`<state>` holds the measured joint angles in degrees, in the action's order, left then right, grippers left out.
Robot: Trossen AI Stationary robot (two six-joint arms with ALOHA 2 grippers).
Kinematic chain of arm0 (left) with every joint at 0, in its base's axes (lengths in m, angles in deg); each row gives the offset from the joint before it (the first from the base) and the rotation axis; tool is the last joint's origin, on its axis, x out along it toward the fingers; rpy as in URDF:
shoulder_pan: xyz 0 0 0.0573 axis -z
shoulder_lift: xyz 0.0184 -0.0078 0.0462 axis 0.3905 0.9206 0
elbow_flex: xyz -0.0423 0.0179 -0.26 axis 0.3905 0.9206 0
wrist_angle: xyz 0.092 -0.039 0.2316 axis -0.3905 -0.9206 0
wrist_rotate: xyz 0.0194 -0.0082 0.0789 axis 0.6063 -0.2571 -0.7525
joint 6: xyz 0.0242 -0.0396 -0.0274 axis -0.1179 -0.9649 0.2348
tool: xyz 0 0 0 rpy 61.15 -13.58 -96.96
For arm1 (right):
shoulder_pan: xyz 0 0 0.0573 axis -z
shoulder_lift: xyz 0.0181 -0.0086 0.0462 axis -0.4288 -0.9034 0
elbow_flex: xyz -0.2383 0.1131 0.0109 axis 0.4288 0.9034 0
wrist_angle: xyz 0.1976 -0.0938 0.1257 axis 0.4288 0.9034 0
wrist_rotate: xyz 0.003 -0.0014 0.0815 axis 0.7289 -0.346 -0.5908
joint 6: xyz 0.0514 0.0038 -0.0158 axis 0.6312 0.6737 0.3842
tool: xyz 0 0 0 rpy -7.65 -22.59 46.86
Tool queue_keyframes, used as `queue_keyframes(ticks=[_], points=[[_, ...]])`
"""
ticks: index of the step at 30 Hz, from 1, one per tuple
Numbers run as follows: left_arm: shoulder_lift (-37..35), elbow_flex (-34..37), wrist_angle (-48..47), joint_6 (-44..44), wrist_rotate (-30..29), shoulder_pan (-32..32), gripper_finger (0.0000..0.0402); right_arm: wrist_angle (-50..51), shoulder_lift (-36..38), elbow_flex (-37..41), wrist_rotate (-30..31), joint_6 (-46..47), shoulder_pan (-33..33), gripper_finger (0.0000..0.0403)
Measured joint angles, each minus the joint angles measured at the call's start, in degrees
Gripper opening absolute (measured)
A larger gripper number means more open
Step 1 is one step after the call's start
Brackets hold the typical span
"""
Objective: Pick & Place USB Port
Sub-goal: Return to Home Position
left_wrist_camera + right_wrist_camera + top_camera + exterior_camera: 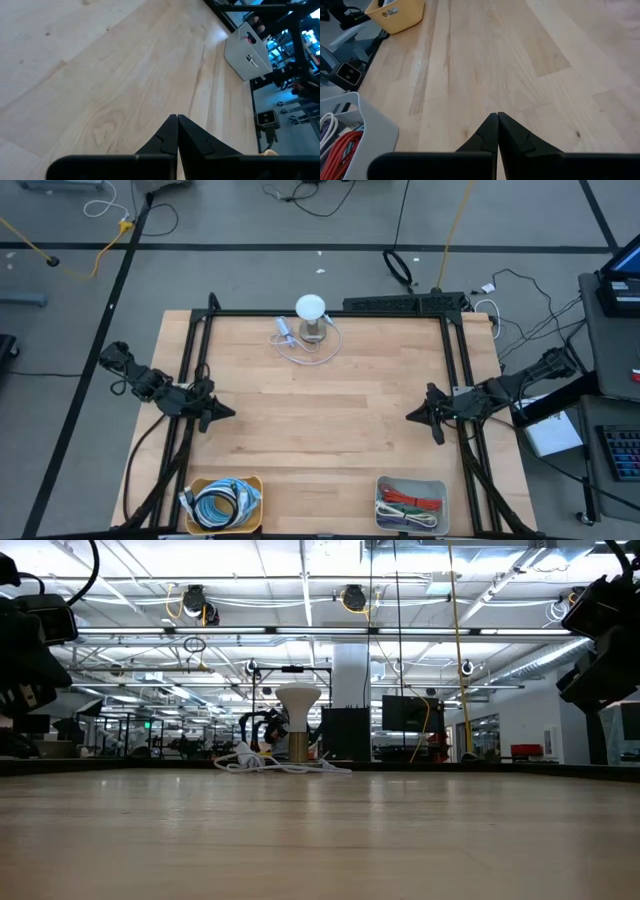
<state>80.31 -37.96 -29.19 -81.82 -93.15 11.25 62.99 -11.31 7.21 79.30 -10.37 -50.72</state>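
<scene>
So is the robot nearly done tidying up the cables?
Nearly. Cables lie in the yellow bin and the gray bin. Both the left end effector and the right end effector are shut, empty and at the sides of the table. One white cable lies loose by the lamp.

We see a yellow bin (pixel 225 479) at the near left, holding coiled blue and white cables (pixel 218 505), and a gray bin (pixel 410 480) at the near right, holding red, orange and white cables (pixel 412 502). At the far middle, a white cable (pixel 305 352) lies loosely looped.
</scene>
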Motion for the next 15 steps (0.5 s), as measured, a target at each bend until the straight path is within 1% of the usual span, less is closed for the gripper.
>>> queue_keyframes(ticks=[8,15], points=[[0.0,0.0,1.0,0.0,0.0,0.0,0.0003,-11.2,0.0,0.4,0.1,-0.1,0.0,0.0000],[0.0,0.0,1.1,0.2,0.0,0.0,0.0030,-15.3,0.0,0.2,0.1,-0.1,0.0,0.0000]])
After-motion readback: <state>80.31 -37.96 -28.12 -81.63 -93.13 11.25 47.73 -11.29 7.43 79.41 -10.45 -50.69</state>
